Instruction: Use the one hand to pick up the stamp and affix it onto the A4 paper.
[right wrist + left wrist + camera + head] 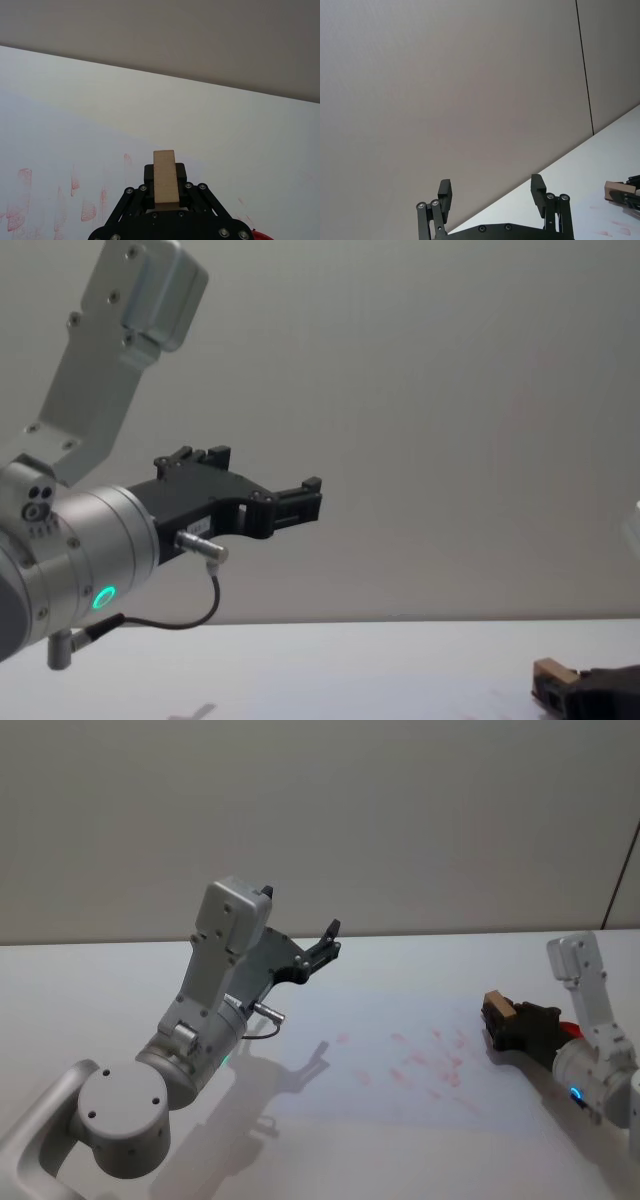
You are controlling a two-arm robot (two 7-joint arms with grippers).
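Two black fingers of the right gripper are clamped on the stamp, one on each long side of its pale wooden block, as I watch from the remote station. In the head view the right gripper sits low at the right of the table, close to the robot, with the stamp pointing inward at the right edge of the A4 paper. I cannot tell whether the stamp is touching the sheet or hanging just above it.

I judge the stamp to be light and rigid, a small block that will not give under the fingers. Its smooth wooden sides could twist in the grip if I press off-centre. The flat sides, away from the inked face, look like the right place to hold. The paper, already scattered with faint red marks, is thin and loose on the table, and could slide or lift with a sticky stamp face.

Farther off, the left gripper is parked raised above the table's left half, its fingers apart and holding nothing, pointing toward the plain grey wall.
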